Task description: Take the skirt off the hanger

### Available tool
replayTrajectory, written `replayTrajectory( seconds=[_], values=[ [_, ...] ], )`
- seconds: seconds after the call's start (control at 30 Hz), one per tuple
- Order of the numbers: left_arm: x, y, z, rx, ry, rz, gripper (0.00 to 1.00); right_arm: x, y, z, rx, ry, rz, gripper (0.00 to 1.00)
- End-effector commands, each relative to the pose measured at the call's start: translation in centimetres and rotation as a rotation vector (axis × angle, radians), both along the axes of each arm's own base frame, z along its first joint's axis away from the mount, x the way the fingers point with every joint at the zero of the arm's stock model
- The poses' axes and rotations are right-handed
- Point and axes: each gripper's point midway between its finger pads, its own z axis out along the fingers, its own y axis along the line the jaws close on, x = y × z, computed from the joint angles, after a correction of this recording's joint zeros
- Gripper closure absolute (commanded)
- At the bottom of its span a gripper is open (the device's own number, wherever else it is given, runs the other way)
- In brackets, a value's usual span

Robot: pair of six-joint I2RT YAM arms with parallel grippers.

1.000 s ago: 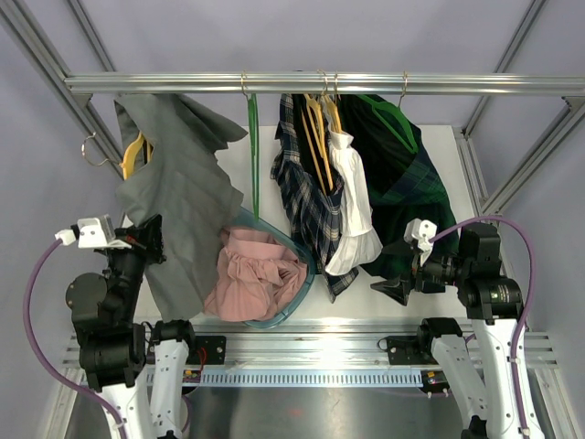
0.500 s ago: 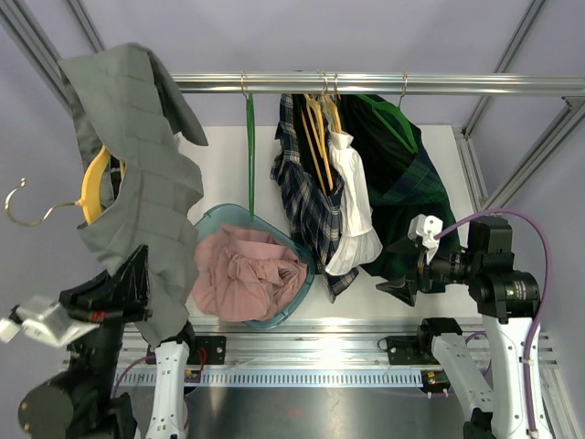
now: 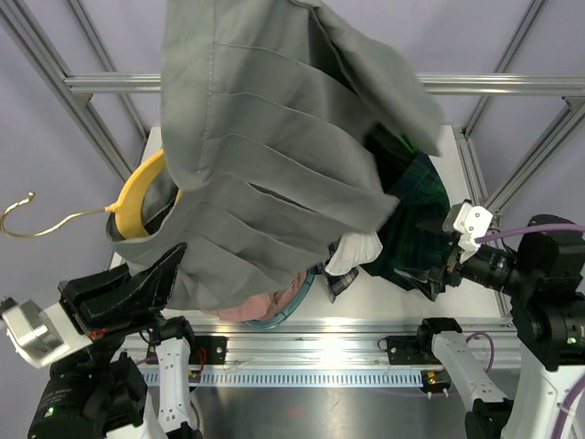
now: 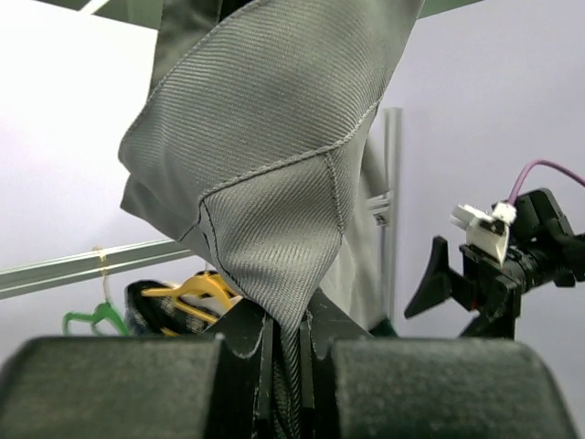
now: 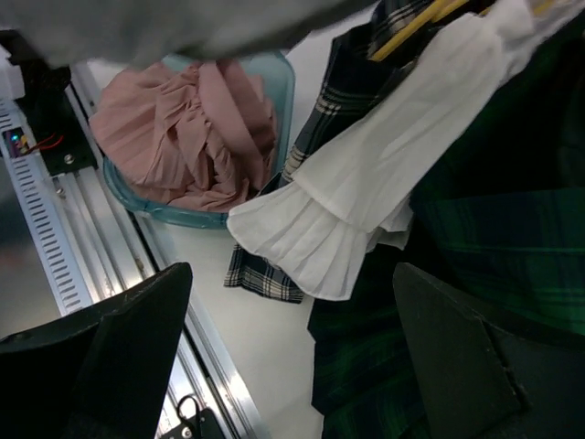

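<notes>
The grey pleated skirt (image 3: pixel 274 155) is held high, close under the top camera, and the view is filled by it from 12 o'clock to the centre. A fold of its cloth is pinched between the jaws of the left gripper (image 4: pixel 285 343), which is seen at 8 o'clock in the top view. At 9 o'clock the yellow hanger (image 3: pixel 139 194) is seen protruding from under the skirt's edge, its metal hook (image 3: pixel 37 218) free of the rail (image 3: pixel 512 84). At 4 o'clock the right gripper (image 5: pixel 292 311) is held with its jaws wide apart and nothing between them, near the dark green plaid garment (image 5: pixel 512 256). A white garment (image 5: pixel 366 192) and a teal basin (image 5: pixel 279 82) of pink cloth (image 5: pixel 183 137) are shown beyond it.
</notes>
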Motion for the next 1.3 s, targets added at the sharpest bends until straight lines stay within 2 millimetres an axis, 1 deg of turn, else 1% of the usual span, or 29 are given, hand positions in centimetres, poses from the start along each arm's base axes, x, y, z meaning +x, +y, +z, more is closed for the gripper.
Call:
replayTrajectory(
  seconds=[0.0,0.03,0.13,0.23,0.27,0.33,0.4,0.47,0.5,0.6,0.63,0.67,0.7,0.73,0.77,0.8,0.83,0.87,0.9,0.97,1.0,1.03,1.07,1.1,1.13,1.17,1.2,1.23,1.27],
  values=[
    [-1.3,-1.4,2.0,-0.019,-0.074,-0.133,1.00,1.2,-1.3,1.4,0.029,0.069,-0.152,0.01],
    [-0.6,-1.1,1.9,-0.038,-0.055,-0.134,1.00,1.4,-1.6,2.1,0.037,0.049,-0.183,0.01],
    [0.3,-0.8,2.0,-0.076,-0.038,-0.112,1.00,2.1,-2.1,2.6,0.059,0.046,-0.242,0.01],
    [2.0,0.0,2.9,-0.108,-0.012,-0.061,1.00,3.0,-2.6,2.5,0.061,0.058,-0.285,0.00],
    [1.8,-0.1,3.5,-0.105,-0.023,-0.043,1.00,3.1,-2.7,2.5,0.059,0.058,-0.290,0.00],
    [3.2,0.4,4.3,-0.118,0.001,-0.024,1.00,3.1,-2.7,2.4,0.061,0.058,-0.294,0.01],
    [3.2,0.3,5.0,-0.129,0.003,-0.027,1.00,2.8,-2.8,2.2,0.058,0.053,-0.294,0.01],
    [3.8,0.6,5.4,-0.139,0.004,-0.011,1.00,2.9,-2.8,1.7,0.053,0.055,-0.298,0.01],
    [4.5,1.1,5.3,-0.150,0.018,0.006,1.00,2.9,-2.8,1.6,0.053,0.055,-0.296,0.00],
    [7.7,3.5,5.4,-0.209,0.064,0.072,1.00,3.1,-2.6,1.2,0.053,0.079,-0.285,0.00],
    [8.5,4.0,5.5,-0.222,0.078,0.076,1.00,3.0,-2.4,1.1,0.056,0.089,-0.272,0.01],
    [9.9,4.9,5.9,-0.250,0.107,0.072,1.00,2.8,-2.3,1.0,0.057,0.094,-0.262,0.00],
    [10.7,5.3,5.9,-0.257,0.121,0.068,1.00,2.7,-2.3,1.0,0.056,0.087,-0.259,0.00],
    [10.3,4.9,6.6,-0.239,0.114,0.059,1.00,2.7,-2.2,0.9,0.056,0.089,-0.254,0.00],
    [11.2,5.3,7.0,-0.245,0.133,0.048,1.00,2.7,-2.3,0.8,0.051,0.081,-0.252,0.01],
    [11.2,5.2,7.2,-0.232,0.137,0.050,1.00,2.7,-2.3,0.5,0.046,0.086,-0.252,0.01],
    [10.2,4.4,8.1,-0.204,0.122,0.034,1.00,2.7,-2.3,0.4,0.042,0.085,-0.253,0.01],
    [11.0,4.9,8.1,-0.189,0.135,0.056,1.00,2.7,-2.3,0.3,0.041,0.085,-0.250,0.01],
    [11.4,5.0,8.1,-0.192,0.161,0.051,1.00,2.8,-2.2,-0.1,0.041,0.095,-0.246,0.00],
    [11.8,4.8,8.4,-0.172,0.164,0.018,1.00,2.8,-2.0,-0.1,0.048,0.099,-0.228,0.00],
    [13.7,5.4,8.0,-0.179,0.212,0.010,1.00,2.9,-1.9,-0.1,0.051,0.100,-0.227,0.00],
    [14.0,5.2,7.9,-0.176,0.226,-0.015,1.00,2.8,-1.9,-0.1,0.051,0.100,-0.223,0.01],
    [14.3,5.1,8.2,-0.142,0.212,-0.003,1.00,2.8,-1.9,0.0,0.052,0.096,-0.222,0.00],
    [15.9,5.3,7.5,-0.141,0.268,-0.016,1.00,2.9,-1.9,0.0,0.051,0.092,-0.223,0.01],
    [16.1,4.4,7.2,-0.126,0.291,-0.064,1.00,2.9,-1.9,0.1,0.049,0.088,-0.224,0.00],
    [16.5,4.1,6.5,-0.087,0.310,-0.045,1.00,2.9,-1.9,0.0,0.046,0.083,-0.223,0.01],
    [16.7,3.6,6.1,-0.067,0.318,-0.062,1.00,2.9,-1.9,-0.1,0.044,0.087,-0.219,0.00],
    [16.5,2.7,5.9,-0.053,0.323,-0.102,1.00,3.0,-1.9,-0.1,0.044,0.084,-0.219,0.00],
    [16.5,2.4,5.2,-0.026,0.329,-0.097,1.00,3.0,-1.9,-0.1,0.041,0.083,-0.219,0.01]
  ],
)
